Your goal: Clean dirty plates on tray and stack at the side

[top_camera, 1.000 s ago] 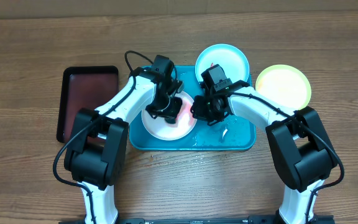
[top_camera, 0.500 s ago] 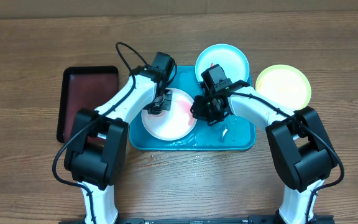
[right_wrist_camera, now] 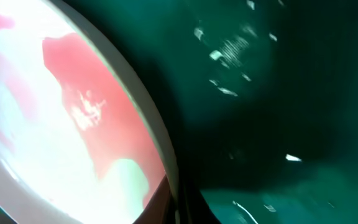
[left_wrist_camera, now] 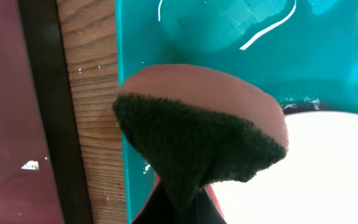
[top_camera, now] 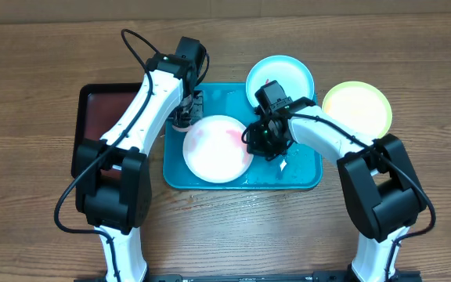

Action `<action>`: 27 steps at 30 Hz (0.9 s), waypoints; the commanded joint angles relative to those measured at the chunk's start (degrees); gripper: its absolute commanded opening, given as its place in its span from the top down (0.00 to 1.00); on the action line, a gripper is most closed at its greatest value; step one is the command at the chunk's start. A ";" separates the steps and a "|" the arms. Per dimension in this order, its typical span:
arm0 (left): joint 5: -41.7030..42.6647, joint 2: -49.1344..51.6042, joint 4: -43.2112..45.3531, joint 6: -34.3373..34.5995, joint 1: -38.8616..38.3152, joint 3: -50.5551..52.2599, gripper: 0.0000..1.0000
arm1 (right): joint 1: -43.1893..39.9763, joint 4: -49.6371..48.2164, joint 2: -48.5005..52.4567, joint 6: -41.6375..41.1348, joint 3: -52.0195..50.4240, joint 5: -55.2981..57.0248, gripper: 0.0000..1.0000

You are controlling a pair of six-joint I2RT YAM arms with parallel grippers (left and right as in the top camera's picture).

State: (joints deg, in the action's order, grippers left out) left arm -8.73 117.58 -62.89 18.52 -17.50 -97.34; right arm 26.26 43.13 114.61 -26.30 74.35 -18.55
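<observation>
Sitting on the brown wood-grain tabletop (top_camera: pixel 37 63), the large turquoise-blue rectangular plastic tray (top_camera: pixel 304 176) is carrying the red-smeared round white plastic plate (top_camera: pixel 210 157), the right gripper (top_camera: pixel 261 143) clamping its rim. The left gripper (top_camera: pixel 183 117) is pinching a pink-and-green sponge (left_wrist_camera: pixel 197 137) above the tray's left edge.

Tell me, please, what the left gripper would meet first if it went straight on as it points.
Likely the tray floor by its left rim, just beside the white plate; the sponge in the left gripper would touch first. Depth is hard to judge.
</observation>
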 commanded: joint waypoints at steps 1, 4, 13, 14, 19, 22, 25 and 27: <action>0.68 0.17 0.92 1.20 -0.20 -0.31 0.96 | -0.42 2.16 -4.87 2.78 1.22 3.28 0.96; 0.68 0.17 1.66 1.20 -0.20 0.55 0.96 | -0.39 4.48 -8.76 2.78 1.22 6.12 0.96; 1.86 0.17 4.57 1.31 -0.20 6.91 0.96 | 0.98 13.29 -15.63 0.20 1.20 24.20 0.96; 3.08 0.20 5.14 1.46 -0.20 7.76 0.96 | 1.60 14.27 -16.02 -0.76 1.20 26.84 0.96; 8.96 0.17 7.50 2.34 -0.20 10.21 0.96 | 5.49 17.53 -17.38 -5.14 1.20 36.59 0.96; 10.80 0.20 7.52 2.36 -0.20 10.36 0.96 | 8.20 19.15 -18.32 -8.28 1.20 41.29 0.96; 11.80 0.17 7.61 2.45 -0.20 10.36 0.96 | 10.82 21.03 -19.47 -11.91 1.20 46.49 0.96; 11.80 0.17 7.58 2.54 -0.20 10.36 0.96 | 12.37 22.64 -20.24 -14.64 1.20 50.23 0.96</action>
State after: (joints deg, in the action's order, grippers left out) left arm 0.95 117.58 -55.51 19.68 -17.52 -87.57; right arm 37.10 64.99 97.21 -35.35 74.35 22.72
